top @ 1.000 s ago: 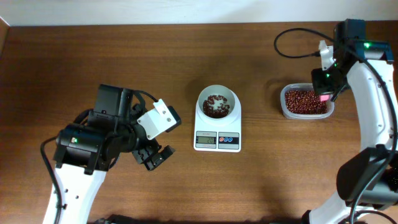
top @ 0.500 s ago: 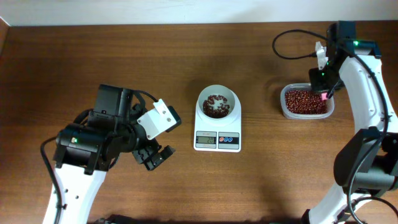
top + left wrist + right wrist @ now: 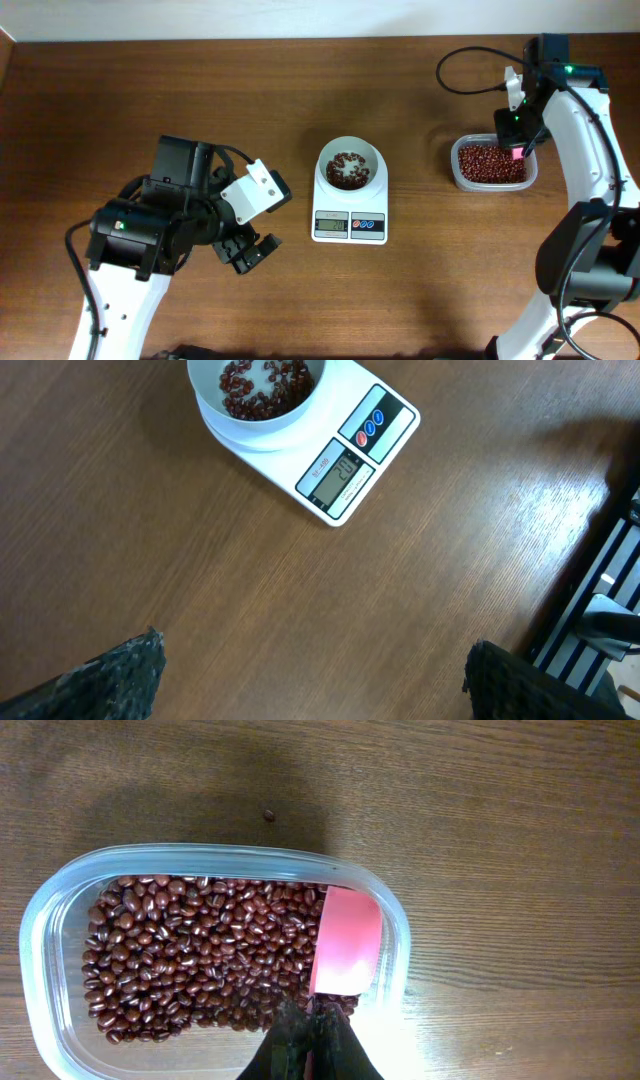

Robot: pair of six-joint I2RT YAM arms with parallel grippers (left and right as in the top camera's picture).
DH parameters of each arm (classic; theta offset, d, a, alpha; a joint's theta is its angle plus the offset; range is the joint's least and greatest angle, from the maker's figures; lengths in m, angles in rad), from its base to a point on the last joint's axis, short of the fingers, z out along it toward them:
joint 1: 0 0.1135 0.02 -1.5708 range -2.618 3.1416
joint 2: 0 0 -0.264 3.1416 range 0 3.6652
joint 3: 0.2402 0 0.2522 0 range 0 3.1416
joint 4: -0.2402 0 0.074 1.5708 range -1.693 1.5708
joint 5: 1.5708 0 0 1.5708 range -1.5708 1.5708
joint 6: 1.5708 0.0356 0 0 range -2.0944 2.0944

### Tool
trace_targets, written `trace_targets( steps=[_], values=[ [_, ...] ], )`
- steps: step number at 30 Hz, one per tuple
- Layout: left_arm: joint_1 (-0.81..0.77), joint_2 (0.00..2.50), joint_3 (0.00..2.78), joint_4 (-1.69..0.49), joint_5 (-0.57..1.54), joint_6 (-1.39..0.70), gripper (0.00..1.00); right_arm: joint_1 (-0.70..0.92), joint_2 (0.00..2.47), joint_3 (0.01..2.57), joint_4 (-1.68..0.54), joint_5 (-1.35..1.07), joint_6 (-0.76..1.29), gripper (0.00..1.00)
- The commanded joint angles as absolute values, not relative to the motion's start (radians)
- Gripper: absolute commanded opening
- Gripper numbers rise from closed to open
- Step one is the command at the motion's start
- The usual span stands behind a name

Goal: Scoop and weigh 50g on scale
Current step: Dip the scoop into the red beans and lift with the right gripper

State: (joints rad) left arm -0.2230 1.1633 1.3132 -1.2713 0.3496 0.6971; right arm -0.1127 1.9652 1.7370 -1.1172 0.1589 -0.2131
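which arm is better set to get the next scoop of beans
Right. The right end effector is shut on the pink spoon, which is over the beans in the clear tub. The left end effector is open and empty, over bare table left of the scale.

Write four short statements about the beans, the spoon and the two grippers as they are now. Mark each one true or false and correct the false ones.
1. The bowl on the scale already holds some beans. True.
2. The left gripper is shut on the pink spoon. False: it is open and empty above the table. The right gripper grips the spoon.
3. The pink spoon is at the clear tub, not at the scale. True.
4. The clear tub is empty. False: beans cover most of its floor.
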Motion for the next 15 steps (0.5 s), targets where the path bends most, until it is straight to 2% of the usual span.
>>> trace_targets(
  steps=[1,15],
  values=[
    [-0.220,1.163,1.309,-1.269,0.367,0.717,0.99,-0.118,1.988,1.735,-1.110,0.149,-0.232,0.04],
    [-0.220,1.163,1.309,-1.269,0.367,0.717,0.99,-0.118,1.988,1.716,-1.111,-0.087,-0.311,0.04]
  ],
)
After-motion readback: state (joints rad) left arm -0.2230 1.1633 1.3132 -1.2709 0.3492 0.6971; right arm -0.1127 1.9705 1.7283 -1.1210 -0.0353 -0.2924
